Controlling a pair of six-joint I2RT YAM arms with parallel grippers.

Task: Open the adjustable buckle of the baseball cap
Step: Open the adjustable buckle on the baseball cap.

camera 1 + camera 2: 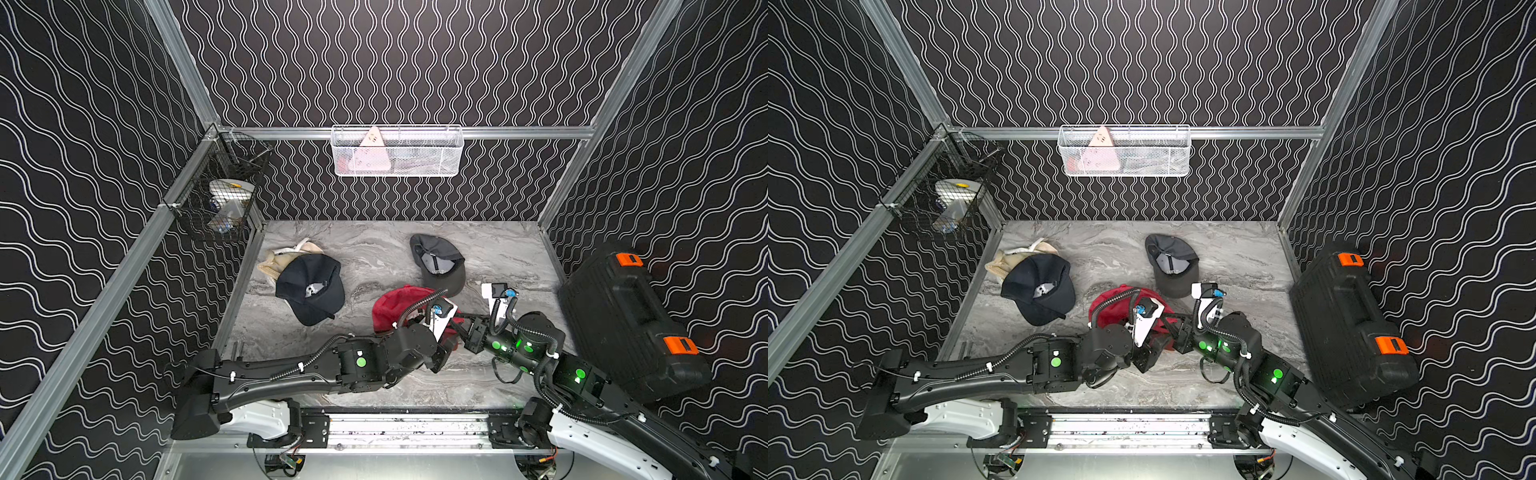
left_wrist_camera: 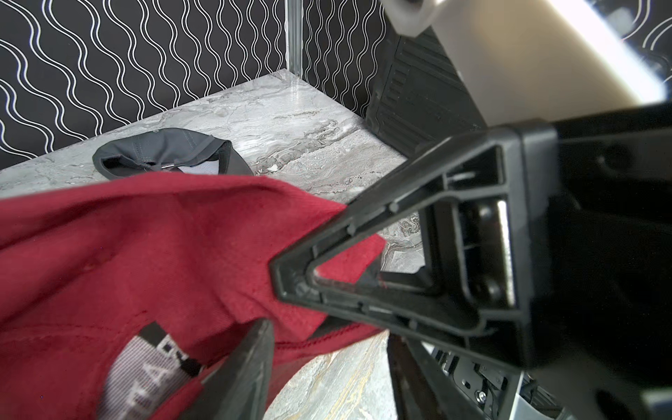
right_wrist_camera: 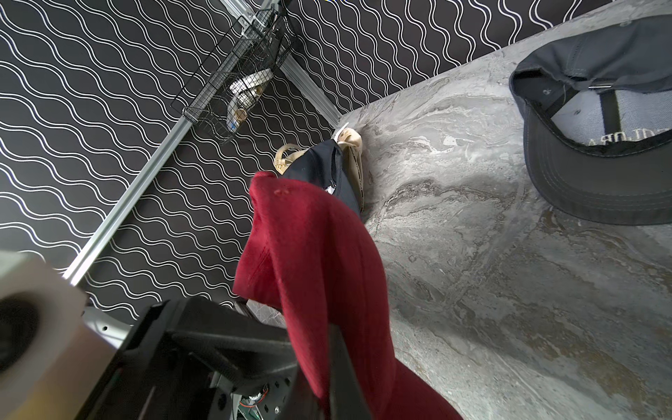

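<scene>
Two grippers attend the red cap [image 1: 1115,301]: right gripper [image 3: 316,358] clenched on its cloth from 3 o'clock, left gripper [image 1: 1152,352] released at 5 o'clock. Better to keep the cloth taut, because the buckle is hidden.

Even, fairly bright overhead light lays soft shadows on the marbled bench [image 1: 374,257] in both top views, whose walls [image 1: 83,166] bow at the edges, while in the wrist views a near white housing [image 2: 545,65] glares washed-out and the red cap [image 2: 145,254] blurs close to the lens.
</scene>
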